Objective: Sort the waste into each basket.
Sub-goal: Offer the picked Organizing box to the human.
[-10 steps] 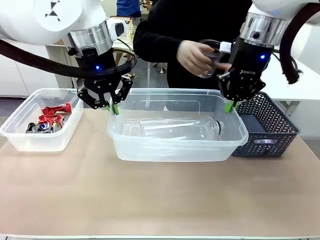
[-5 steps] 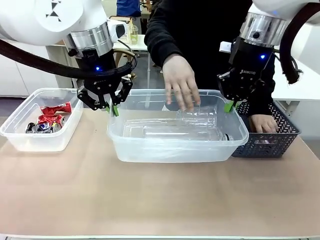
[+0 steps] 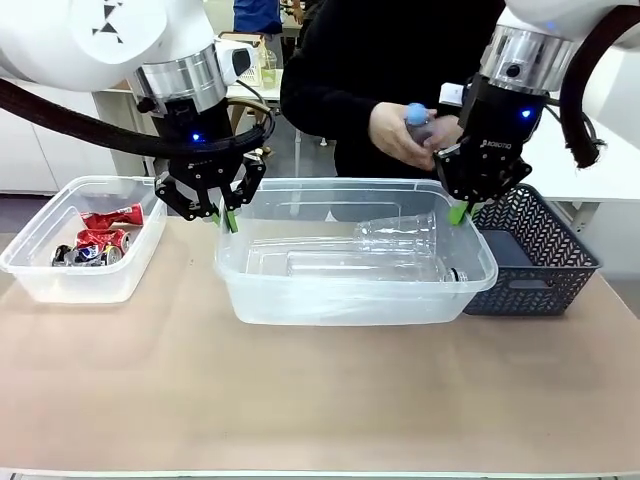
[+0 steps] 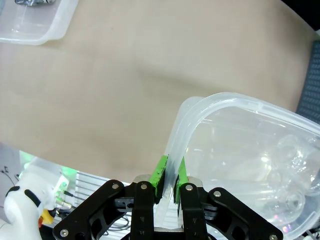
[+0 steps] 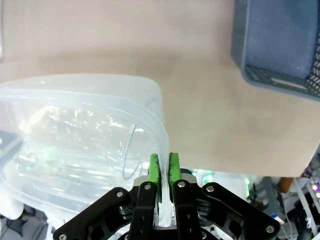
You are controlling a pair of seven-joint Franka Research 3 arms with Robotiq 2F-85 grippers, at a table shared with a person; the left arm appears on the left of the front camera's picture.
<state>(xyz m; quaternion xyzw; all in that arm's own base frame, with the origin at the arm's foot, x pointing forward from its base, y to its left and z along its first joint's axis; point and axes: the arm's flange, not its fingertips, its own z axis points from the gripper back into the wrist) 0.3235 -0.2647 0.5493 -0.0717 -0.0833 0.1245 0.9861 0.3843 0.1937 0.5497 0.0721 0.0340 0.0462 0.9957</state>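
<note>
Clear tub (image 3: 350,290) rim pinched by both jaws

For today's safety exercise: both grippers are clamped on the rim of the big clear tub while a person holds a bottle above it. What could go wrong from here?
1. The left gripper and right gripper pinch only the thin rim of the large clear plastic tub; if either arm moves, the rim may flex or slip out.
2. The person's hand, holding a clear blue-capped bottle, is close to the right gripper and might bump it.
3. Dropped, the bottle might miss and land in the dark lattice basket.
</note>
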